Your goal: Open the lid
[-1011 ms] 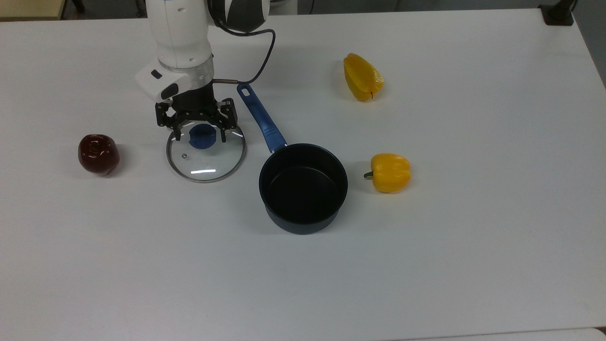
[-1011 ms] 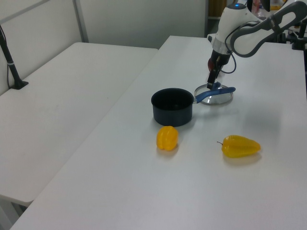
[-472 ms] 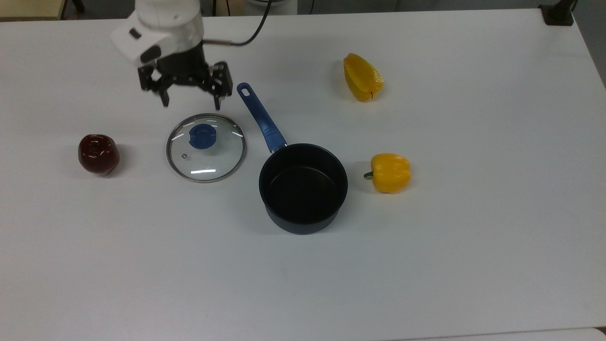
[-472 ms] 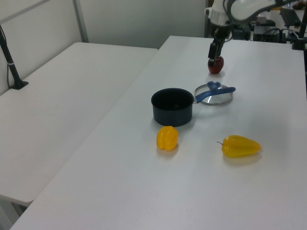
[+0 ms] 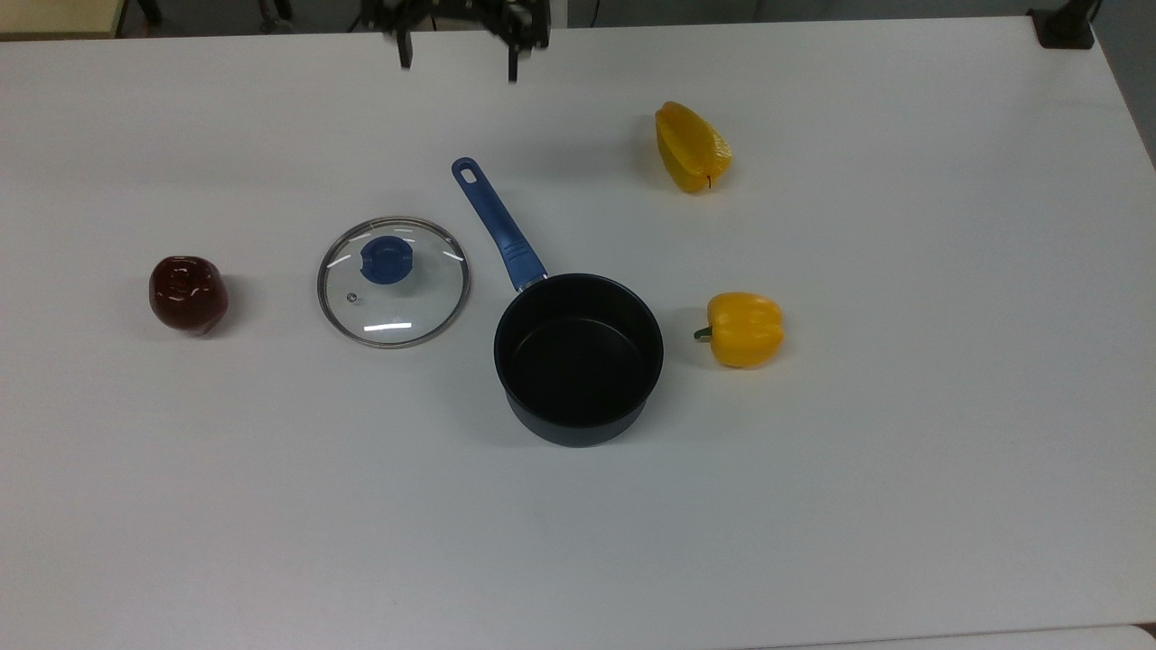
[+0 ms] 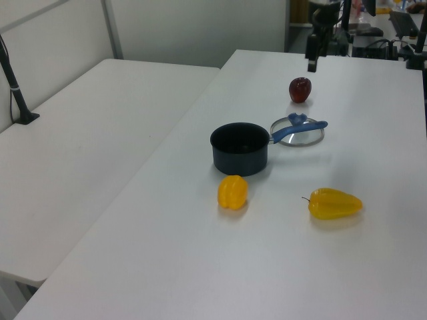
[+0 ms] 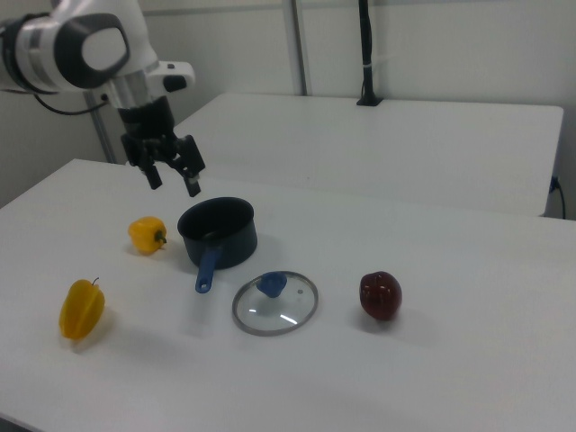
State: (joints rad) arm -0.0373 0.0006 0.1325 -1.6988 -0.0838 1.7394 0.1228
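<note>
- Yellow peppers flank the scene in the top view: a round pepper [image 5: 742, 329] just right of the saucepan [image 5: 578, 357], a long pepper [image 5: 691, 146] farther up the white table [image 5: 903, 451].
- Dark red apple [image 5: 187, 293] lies left of the lid [image 5: 393, 281].
- Lid rests flat on the table, beside the saucepan's blue handle [image 5: 498, 224].
- Saucepan holds nothing.
- Gripper [image 7: 175, 174] hangs high with fingers spread, grasping nothing.

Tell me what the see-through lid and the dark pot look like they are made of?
The lid looks like clear glass: the white table shows through it and it glints. Its shiny grey rim looks like metal, and its blue knob is probably plastic. The saucepan looks like dark coated metal with a matte inside; its blue handle could be plastic or rubber.
</note>
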